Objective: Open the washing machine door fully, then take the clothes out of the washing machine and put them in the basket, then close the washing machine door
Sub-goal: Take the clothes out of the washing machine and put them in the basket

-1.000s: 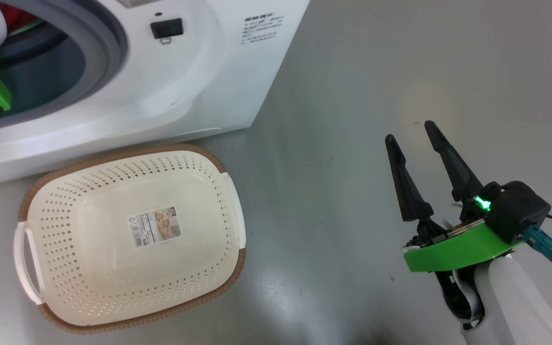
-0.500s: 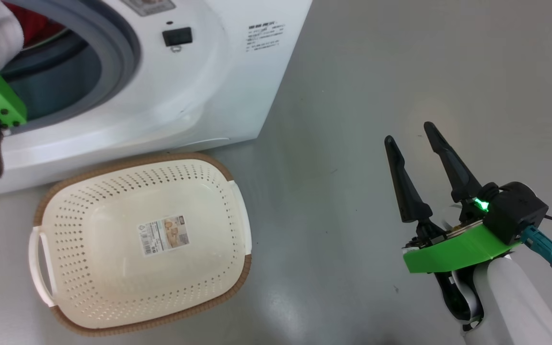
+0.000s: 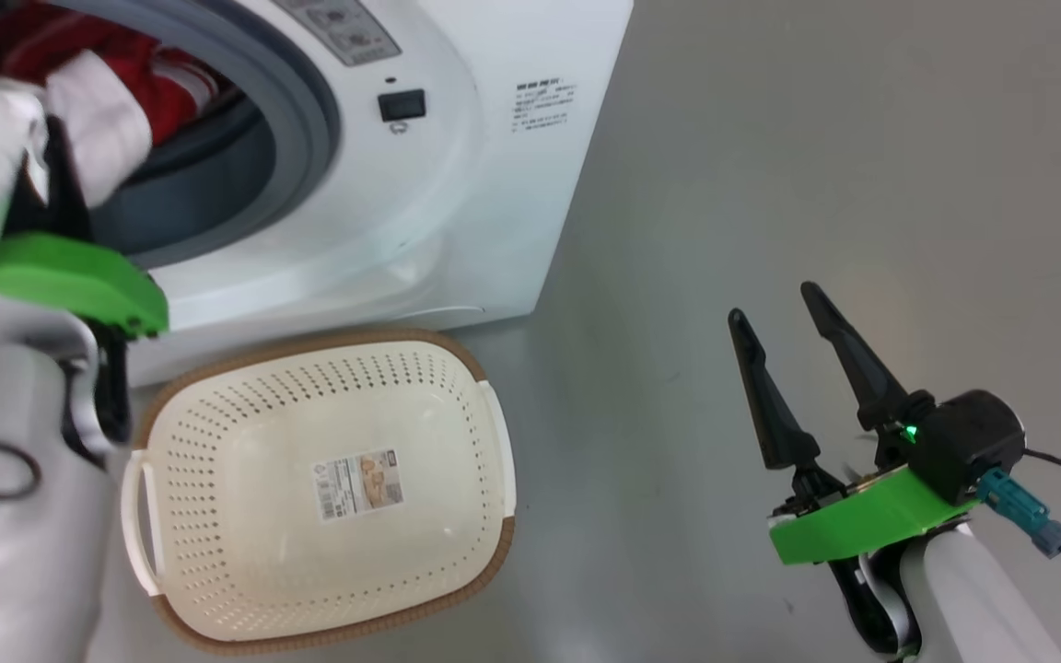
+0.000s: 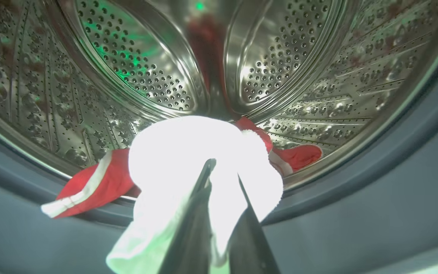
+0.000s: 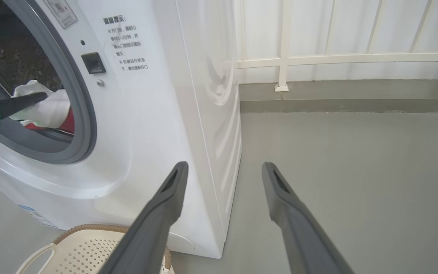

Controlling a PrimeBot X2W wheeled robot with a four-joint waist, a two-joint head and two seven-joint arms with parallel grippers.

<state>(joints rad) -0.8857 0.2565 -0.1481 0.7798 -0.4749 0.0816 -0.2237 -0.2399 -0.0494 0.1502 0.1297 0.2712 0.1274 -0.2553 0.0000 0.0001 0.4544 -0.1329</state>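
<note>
**Grey floor [image 3: 816, 138], careful pull**

Soft red-and-white clothes [image 4: 173, 152] sit pinched in the left gripper [image 4: 224, 171] at the mouth of the white boxy washing machine [image 3: 457, 203]; the right gripper [image 3: 772, 304] hangs spread. Lift trailing fabric over the grey rubber ring [image 3: 309, 110] before swinging to the cream perforated plastic basket [image 3: 217, 424].

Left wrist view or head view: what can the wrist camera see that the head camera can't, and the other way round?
The left wrist view adds the shiny steel drum wall, full of little holes. The head view adds the cream perforated plastic basket with a brown rim, no clothes in it yet, and the open right gripper. Both share the soft red and white clothes, pinched in the shut left gripper at the drum mouth.
</note>
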